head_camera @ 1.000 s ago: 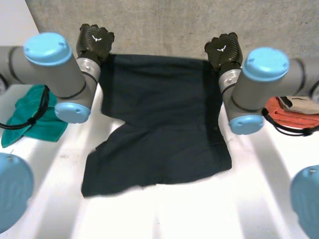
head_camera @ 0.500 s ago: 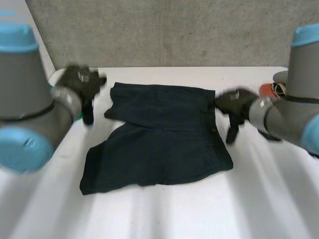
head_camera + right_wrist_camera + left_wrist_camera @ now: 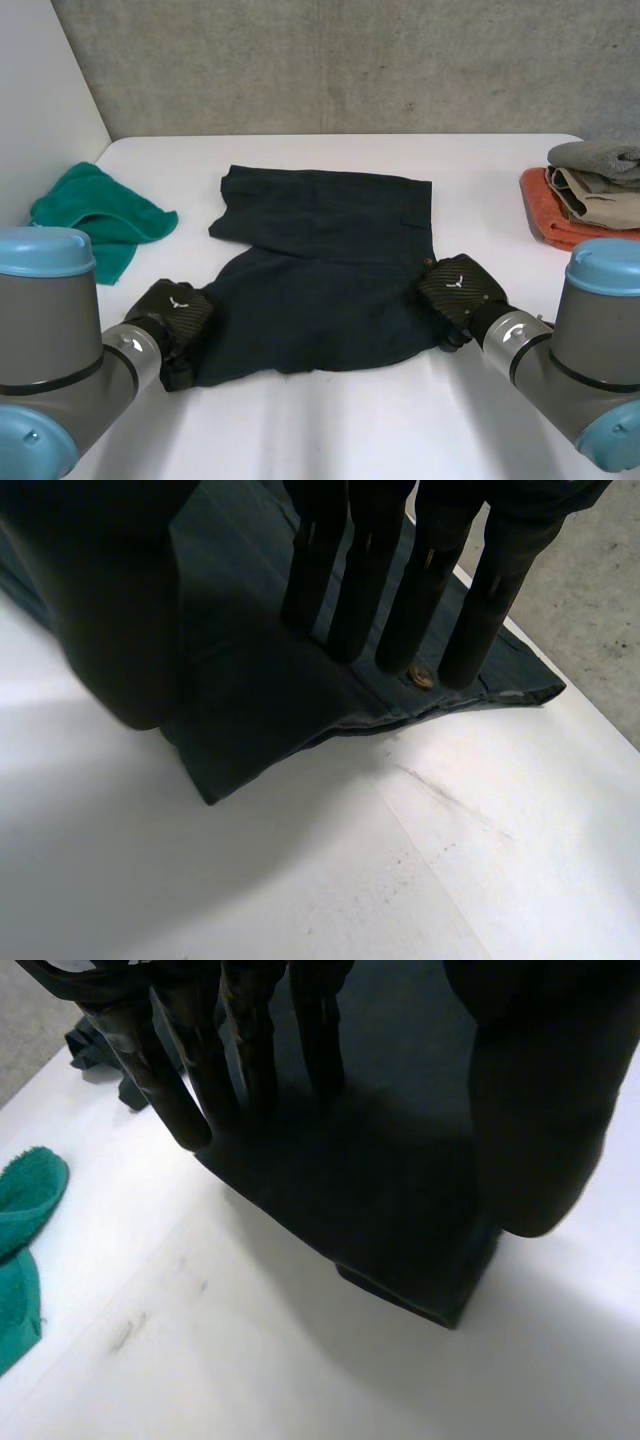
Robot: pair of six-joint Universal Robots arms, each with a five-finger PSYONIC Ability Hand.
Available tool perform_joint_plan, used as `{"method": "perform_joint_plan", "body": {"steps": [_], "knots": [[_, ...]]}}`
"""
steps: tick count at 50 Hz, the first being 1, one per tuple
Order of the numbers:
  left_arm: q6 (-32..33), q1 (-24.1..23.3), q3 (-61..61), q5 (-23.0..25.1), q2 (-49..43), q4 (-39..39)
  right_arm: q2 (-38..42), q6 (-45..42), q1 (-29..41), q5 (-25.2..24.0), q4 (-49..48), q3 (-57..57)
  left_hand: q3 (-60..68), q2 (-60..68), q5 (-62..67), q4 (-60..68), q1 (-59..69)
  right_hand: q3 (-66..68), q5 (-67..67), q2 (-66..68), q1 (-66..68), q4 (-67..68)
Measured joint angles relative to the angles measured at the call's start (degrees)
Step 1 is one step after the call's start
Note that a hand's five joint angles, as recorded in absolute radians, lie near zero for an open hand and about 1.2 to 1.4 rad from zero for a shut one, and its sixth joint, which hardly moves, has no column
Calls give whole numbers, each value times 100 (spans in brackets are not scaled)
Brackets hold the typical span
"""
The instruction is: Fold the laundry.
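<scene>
Dark shorts [image 3: 325, 270] lie flat mid-worktop [image 3: 330, 420]; my left hand [image 3: 172, 318] sits at their near left corner and my right hand [image 3: 458, 292] at the near right, fingers [image 3: 412, 610] straight on the cloth and gripping nothing; I judge the fabric soft, light and limp, so these corners are where to pinch.

Shorts [image 3: 330, 270] lie flat mid-table [image 3: 330, 430], long axis running left to right, far edge toward the wall [image 3: 350, 60] behind the table.

Left hand [image 3: 175, 315] sits on the near left corner of the shorts. In the left wrist view its fingers [image 3: 170, 1090] extend straight onto the cloth just inside the side edge, with the corner under the palm.

Right hand [image 3: 458, 290] sits on the near right corner, fingers [image 3: 400, 610] straight on the cloth beside the side edge.

Crumpled cloth [image 3: 95, 215] lies left of the shorts, apart from them, by the table's left edge.

Stack of folded clothes [image 3: 590, 195] lies at the far right edge, well apart from the shorts.
</scene>
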Motion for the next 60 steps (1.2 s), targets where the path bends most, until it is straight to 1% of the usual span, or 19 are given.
{"method": "perform_joint_plan", "body": {"steps": [2,5,7,8,9,11,19,24,25,29,31,34,36,40,46,53,54,56,60], "knots": [[20,-42,9,-60,-45,76,52,16,13,31,-80,-4,242,261,245,248,273,419,414,437,423,460],[56,-119,13,-145,-132,183,132,49,29,98,-203,-27,879,887,869,881,968,1756,1708,1790,1442,1802],[75,-156,13,-188,-196,251,152,67,32,155,-276,-38,2081,2172,2044,2074,2292,2601,2559,2640,1959,2679],[83,-170,13,-207,-225,286,156,75,32,187,-308,-42,2301,2402,2261,2294,2540,2728,2713,2737,2061,2850],[90,-179,13,-221,-246,313,155,82,32,215,-332,-43,3188,3206,3149,3187,3443,2755,2758,2746,2067,2906],[108,-192,12,-247,-286,377,142,95,32,270,-369,-42,3936,3974,3907,3954,4048,2756,2797,2746,2068,2928],[135,-245,-62,-260,-117,451,-286,84,-36,367,8,-4,4229,4275,4107,4253,4058,2755,2799,2746,2133,2942],[143,-425,-228,-216,346,26,-792,-148,-208,189,806,-33,4229,4276,4107,4253,4058,2755,2825,2746,2133,2945],[150,-526,-304,-200,570,-268,-1031,-391,-318,58,1322,-66,4229,4276,4107,4254,4058,2755,2846,2746,2133,2946],[176,-747,-426,-171,963,-956,-1366,-1003,-520,-156,2370,-137,4229,4277,4107,4254,4058,2755,2846,2746,2133,2947],[198,-968,-494,-125,1234,-1633,-1560,-1719,-733,-267,3486,-220,4229,4277,4107,4255,4058,2755,2846,2746,2133,2948],[222,-1203,-478,-53,1423,-2300,-1643,-2445,-954,-325,4617,-357,4229,4277,4107,4256,4058,2755,2846,2746,2133,2949],[236,-1303,-391,-22,1461,-2523,-1625,-2748,-1048,-337,5142,-475,4229,4277,4107,4256,4058,2755,2846,2746,2133,2949],[265,-1380,-8,-7,1307,-2535,-1485,-2823,-1069,-335,5514,-738,4237,4277,4121,4257,4058,2776,2847,2780,2133,2949],[407,-1242,1178,-178,422,-1843,-1041,-2046,-870,-208,4723,-1258,4246,4288,4144,4259,4058,2808,2885,2781,2317,2949],[724,-909,3672,-684,-1329,-810,-129,-524,-512,589,2470,-2230,4246,4289,4144,4260,4058,2808,2885,2781,2317,2950],[733,-899,3771,-697,-1396,-781,-91,-484,-500,624,2382,-2265,4246,4289,4144,4260,4058,2808,2885,2781,2317,2950],[806,-801,4697,-776,-2035,-561,296,-232,-403,907,1583,-2585,4247,4290,4144,4260,4058,2808,2885,2781,2317,2950],[887,-671,5926,-795,-2925,-376,881,-212,-285,1138,665,-3000,4247,4290,4144,4261,4058,2808,2885,2781,2317,2950]]}}
